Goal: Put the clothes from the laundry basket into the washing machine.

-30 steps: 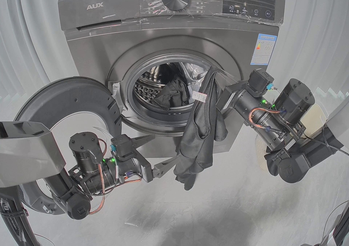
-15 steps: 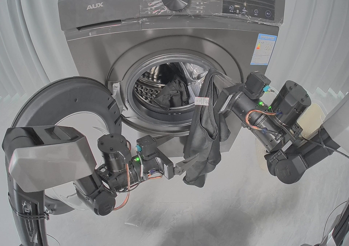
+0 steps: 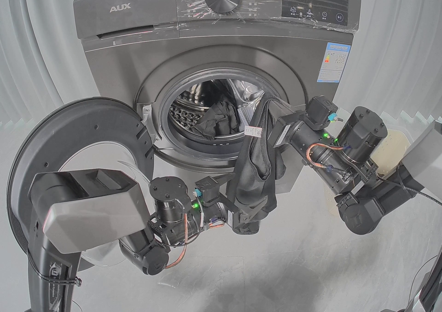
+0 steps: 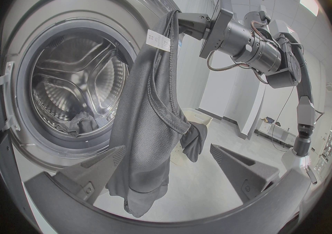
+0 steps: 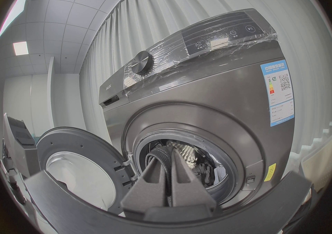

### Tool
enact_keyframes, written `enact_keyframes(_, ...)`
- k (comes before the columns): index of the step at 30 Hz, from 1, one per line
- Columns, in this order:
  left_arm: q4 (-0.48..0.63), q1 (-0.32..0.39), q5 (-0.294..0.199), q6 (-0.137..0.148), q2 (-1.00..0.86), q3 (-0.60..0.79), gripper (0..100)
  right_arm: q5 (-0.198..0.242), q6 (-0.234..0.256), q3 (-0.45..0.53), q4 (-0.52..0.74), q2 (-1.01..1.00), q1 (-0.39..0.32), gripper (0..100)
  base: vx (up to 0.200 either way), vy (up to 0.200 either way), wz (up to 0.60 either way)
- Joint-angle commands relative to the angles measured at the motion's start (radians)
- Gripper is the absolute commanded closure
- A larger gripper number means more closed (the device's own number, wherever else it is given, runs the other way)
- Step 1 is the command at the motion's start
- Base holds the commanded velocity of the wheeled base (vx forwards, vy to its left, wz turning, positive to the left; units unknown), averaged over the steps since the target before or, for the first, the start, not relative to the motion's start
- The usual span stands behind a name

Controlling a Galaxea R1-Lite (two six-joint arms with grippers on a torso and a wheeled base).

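A dark grey garment (image 3: 255,161) hangs in front of the washing machine's open drum (image 3: 209,112). My right gripper (image 3: 272,106) is shut on its top band, level with the drum's right rim; the pinched band shows between its fingers (image 5: 168,172). My left gripper (image 3: 246,200) is low in front of the machine, open, one finger on each side of the garment's lower end (image 4: 145,134). Its fingers (image 4: 93,172) stand wide apart. Another dark garment (image 3: 218,119) lies inside the drum.
The round door (image 3: 83,133) stands swung open on the left. A cream laundry basket (image 3: 391,151) sits on the floor behind my right arm, to the right of the machine. Pale floor stretches in front.
My left arm has swung right and forward, bringing its open fingers around the garment's lower end. My right gripper has shifted slightly left with the garment.
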Motion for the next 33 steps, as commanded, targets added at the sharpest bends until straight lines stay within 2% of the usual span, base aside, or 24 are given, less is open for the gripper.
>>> enact_keyframes(1,0.002,-0.008,0.004,0.004,0.052,-0.047,0,-0.003,0.001,-0.006,-0.001,0.014,0.007,100,0.0,0.0,0.0)
enact_keyframes(3,0.005,-0.002,0.048,0.027,0.101,-0.115,0,-0.003,0.001,-0.008,-0.001,0.02,0.009,100,0.0,0.0,0.0)
enact_keyframes(7,0.007,0.004,0.106,0.058,0.157,-0.198,0,-0.003,0.001,-0.008,-0.003,0.02,0.013,100,0.0,0.0,0.0)
enact_keyframes(14,0.004,0.004,0.126,0.061,0.165,-0.222,0,-0.005,0.001,-0.005,-0.003,0.02,0.012,100,0.0,0.0,0.0)
enact_keyframes(15,0.002,0.006,0.129,0.061,0.165,-0.224,100,-0.005,0.001,-0.005,-0.003,0.019,0.012,100,0.0,0.0,0.0)
enact_keyframes(26,-0.001,0.007,0.136,0.051,0.125,-0.21,100,-0.005,0.003,0.003,-0.004,0.02,0.001,100,0.0,0.0,0.0)
enact_keyframes(33,-0.001,0.033,0.125,0.061,-0.051,-0.072,100,-0.005,0.003,0.003,-0.004,0.034,-0.043,100,0.0,0.0,0.0)
